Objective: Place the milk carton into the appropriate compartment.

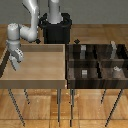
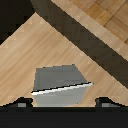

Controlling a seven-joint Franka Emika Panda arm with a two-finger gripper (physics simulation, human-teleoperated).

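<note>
The milk carton is a pale grey-white box with a gabled top, lying on the light wooden floor of the open bin. The wrist view shows it directly below the camera, between my two fingertips. My gripper is open, and the jaws stand wide on either side of the carton with a small gap on each side. In the exterior view my gripper hangs low over the bin's end at the exterior view's left. There the hand hides part of the carton.
A dark bin with several compartments stands at the exterior view's right, against the light bin. It holds small grey items. The light bin's wall runs close beside the carton. The robot's black base stands behind.
</note>
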